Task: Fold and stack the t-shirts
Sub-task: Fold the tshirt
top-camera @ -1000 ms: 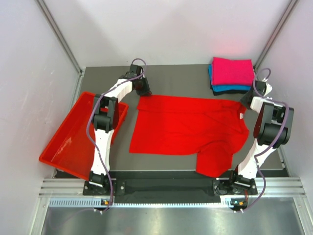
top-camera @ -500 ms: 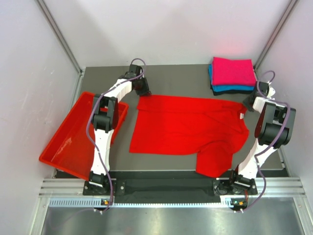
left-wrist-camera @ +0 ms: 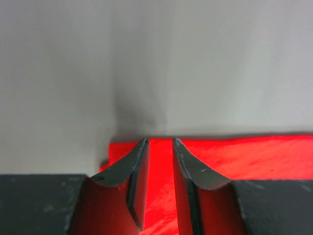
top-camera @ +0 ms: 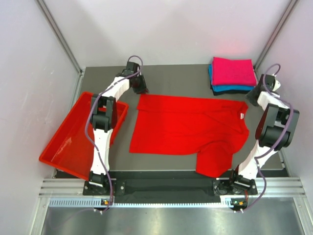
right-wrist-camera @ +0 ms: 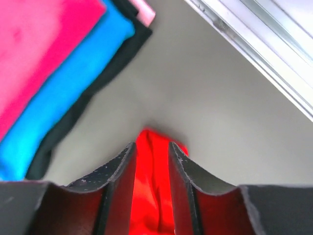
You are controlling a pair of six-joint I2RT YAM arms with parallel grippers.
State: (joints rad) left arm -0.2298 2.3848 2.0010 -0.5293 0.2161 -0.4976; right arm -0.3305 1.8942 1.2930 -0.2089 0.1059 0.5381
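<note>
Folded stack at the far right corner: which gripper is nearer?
Right. The right gripper is just off the near-right corner of the folded stack; the left gripper is well to its left, at the far-left corner of the red t-shirt.

Left gripper (left-wrist-camera: 159, 143) and right gripper (right-wrist-camera: 152, 147) far forward, jaws part open and clear of the red t-shirt (top-camera: 188, 125).

Between the dark fingers (left-wrist-camera: 138, 169) of the left gripper (left-wrist-camera: 158, 142) the red t-shirt (left-wrist-camera: 244, 156) burned oversaturated and nearly textureless, and a soft grey shadow stood just beyond the fingertips. Ahead and left of the right gripper (right-wrist-camera: 150, 145) the folded t-shirts (right-wrist-camera: 49, 73) lay out of focus, though that gripper's scuffed fingers (right-wrist-camera: 117, 169) were sharper. From overhead the light was bright, even and diffuse, shadows faint, with a pink glow on the wall (top-camera: 234, 44) past the right fingertips.
</note>
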